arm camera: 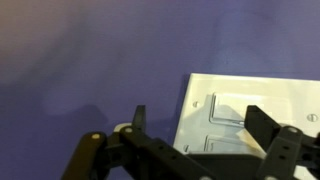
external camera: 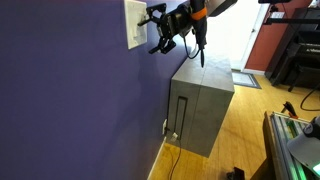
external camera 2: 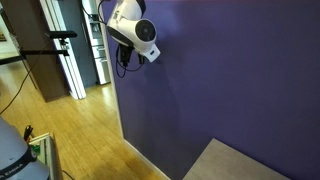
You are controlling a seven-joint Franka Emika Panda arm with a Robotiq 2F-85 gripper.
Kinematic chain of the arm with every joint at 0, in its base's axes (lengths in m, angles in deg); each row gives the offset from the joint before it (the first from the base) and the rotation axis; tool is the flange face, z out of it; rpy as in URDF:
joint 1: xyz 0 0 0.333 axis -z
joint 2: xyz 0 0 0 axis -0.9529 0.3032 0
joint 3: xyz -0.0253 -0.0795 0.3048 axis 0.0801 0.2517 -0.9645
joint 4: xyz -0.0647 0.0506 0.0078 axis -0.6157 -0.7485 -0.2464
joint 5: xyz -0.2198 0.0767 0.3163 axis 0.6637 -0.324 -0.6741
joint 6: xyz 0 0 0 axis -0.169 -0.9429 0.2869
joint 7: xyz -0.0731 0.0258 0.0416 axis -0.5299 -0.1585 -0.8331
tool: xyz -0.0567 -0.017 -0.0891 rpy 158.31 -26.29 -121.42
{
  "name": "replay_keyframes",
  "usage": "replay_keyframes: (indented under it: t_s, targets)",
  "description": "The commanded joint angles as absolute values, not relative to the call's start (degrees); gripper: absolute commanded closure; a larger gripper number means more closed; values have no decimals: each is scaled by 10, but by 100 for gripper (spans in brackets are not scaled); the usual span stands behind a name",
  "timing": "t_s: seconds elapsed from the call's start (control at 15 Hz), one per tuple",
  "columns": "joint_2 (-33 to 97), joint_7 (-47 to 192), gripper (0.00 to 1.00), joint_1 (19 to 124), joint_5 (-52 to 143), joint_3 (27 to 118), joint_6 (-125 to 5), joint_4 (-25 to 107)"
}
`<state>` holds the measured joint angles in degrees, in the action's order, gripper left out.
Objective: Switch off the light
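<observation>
The light switch is a white rectangular wall plate point(external camera: 133, 24) on a purple wall; no lamp is in view. In the wrist view the plate point(arm camera: 250, 108) fills the right half, and two rocker outlines show on it. My gripper point(external camera: 153, 30) is open and empty, with its fingers pointed at the plate and very close to it. In the wrist view the two dark fingers point(arm camera: 202, 125) straddle the plate's left part. I cannot tell whether they touch it. In an exterior view the white arm point(external camera 2: 135, 35) hides the switch.
A large grey cabinet point(external camera: 200, 108) stands against the wall below the gripper, and a cable runs down its side to the wooden floor point(external camera: 235, 150). A dark piano point(external camera: 300, 55) stands at the far right. A tripod stand point(external camera 2: 65, 55) is beside a doorway.
</observation>
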<state>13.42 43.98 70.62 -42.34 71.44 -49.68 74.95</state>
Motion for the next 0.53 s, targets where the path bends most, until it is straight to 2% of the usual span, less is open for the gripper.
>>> replay_keyframes:
  t_s: [0.0,0.47]
  targets:
    - [146,449,0,715,-413,706,-495,736]
    - [63,456,0,705,-354,689,-515,783]
